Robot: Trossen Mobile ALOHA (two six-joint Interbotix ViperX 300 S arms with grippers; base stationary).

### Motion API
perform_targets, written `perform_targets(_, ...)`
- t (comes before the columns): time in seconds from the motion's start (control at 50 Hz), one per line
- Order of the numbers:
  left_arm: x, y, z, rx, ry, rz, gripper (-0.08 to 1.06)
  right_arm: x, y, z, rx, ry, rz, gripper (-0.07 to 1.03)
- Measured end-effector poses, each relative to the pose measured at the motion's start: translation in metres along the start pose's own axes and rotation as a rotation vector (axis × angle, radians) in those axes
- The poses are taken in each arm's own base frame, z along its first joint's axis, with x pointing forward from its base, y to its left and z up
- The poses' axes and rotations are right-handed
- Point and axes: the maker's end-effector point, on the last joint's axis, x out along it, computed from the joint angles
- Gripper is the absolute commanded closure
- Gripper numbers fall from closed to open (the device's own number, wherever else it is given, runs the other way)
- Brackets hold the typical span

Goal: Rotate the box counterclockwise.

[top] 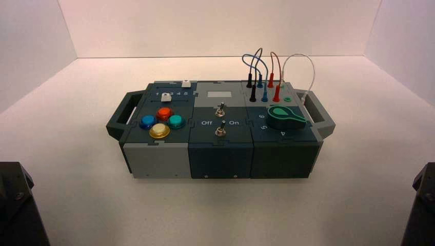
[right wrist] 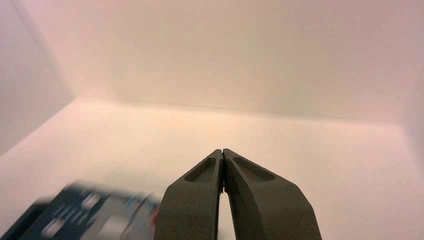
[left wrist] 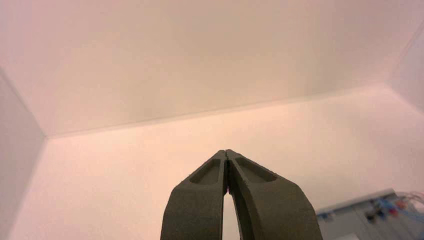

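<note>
The box (top: 220,154), dark teal and grey with a handle on each side, stands in the middle of the white table, its front roughly square to me. It bears four coloured buttons (top: 161,122) on the left, two toggle switches (top: 220,120) in the middle, a green knob (top: 286,118) and plugged wires (top: 267,77) on the right. My left gripper (left wrist: 226,152) is shut and empty, moving above the table at the left, away from the box. My right gripper (right wrist: 222,151) is shut and empty, moving above the table at the right. A corner of the box shows in the left wrist view (left wrist: 370,215) and in the right wrist view (right wrist: 85,215).
White walls enclose the table at the back and both sides. The dark arm bases sit at the near left corner (top: 15,205) and near right corner (top: 423,205). Two white sliders (top: 174,89) sit at the box's back left.
</note>
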Motion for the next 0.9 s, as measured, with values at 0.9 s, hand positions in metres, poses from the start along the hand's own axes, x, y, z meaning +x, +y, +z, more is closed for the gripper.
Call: perform_targets(0.9,0.138,-0.045,-0.06,0.067,0.474,-0.081,1.01,-0.032,0.101,-0.139,0.242,0.691,0.339,0.99)
